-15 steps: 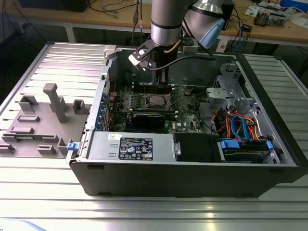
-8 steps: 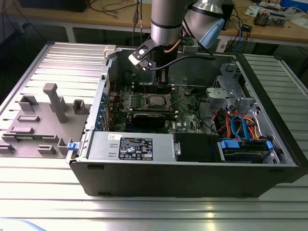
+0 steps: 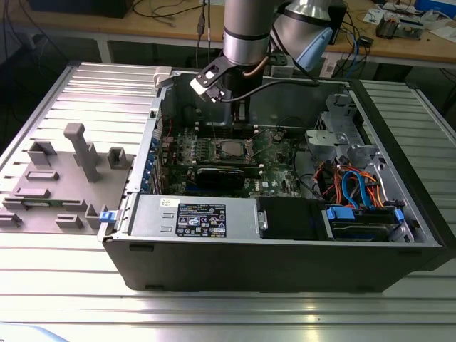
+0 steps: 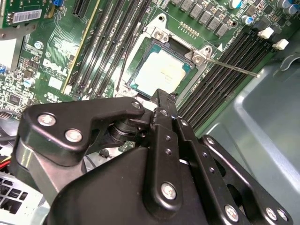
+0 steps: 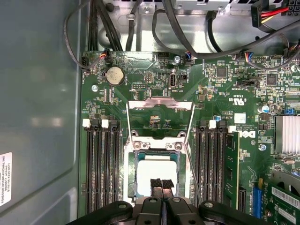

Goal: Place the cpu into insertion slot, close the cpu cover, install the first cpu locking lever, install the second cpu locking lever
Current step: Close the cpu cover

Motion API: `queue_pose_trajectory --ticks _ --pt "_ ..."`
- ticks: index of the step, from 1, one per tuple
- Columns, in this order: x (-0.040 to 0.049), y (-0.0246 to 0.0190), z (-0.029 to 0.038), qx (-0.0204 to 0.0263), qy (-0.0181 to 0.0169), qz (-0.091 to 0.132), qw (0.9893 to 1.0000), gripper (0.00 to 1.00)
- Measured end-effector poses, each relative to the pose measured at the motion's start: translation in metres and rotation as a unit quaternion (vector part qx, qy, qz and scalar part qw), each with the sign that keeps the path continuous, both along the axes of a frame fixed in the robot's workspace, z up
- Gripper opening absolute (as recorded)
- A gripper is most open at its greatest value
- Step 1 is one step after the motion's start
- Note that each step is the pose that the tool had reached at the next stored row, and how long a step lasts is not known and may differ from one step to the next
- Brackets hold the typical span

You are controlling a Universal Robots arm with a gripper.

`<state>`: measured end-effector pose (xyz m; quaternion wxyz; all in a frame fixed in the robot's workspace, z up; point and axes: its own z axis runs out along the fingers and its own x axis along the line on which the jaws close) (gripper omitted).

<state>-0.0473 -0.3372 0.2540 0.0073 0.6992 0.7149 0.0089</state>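
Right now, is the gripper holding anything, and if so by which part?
Nothing is held. The gripper is shut with nothing in it, poised over the cpu, which lies in the insertion slot.

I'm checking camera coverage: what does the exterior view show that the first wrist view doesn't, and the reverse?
Exterior view adds the open computer case whole, the grey fixture at the exterior view's left, and the arm. First wrist view adds the cpu cover swung open and a coin battery. Both show the cpu lying in the insertion slot.
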Motion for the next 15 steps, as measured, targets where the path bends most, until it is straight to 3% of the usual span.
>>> queue_pose_trajectory --ticks 10,15 --pt "0.0002 0.0 0.0018 0.0 0.0 0.0 1.0 0.11" --pt "0.005 0.0 0.0018 0.0 0.0 0.0 1.0 0.11"
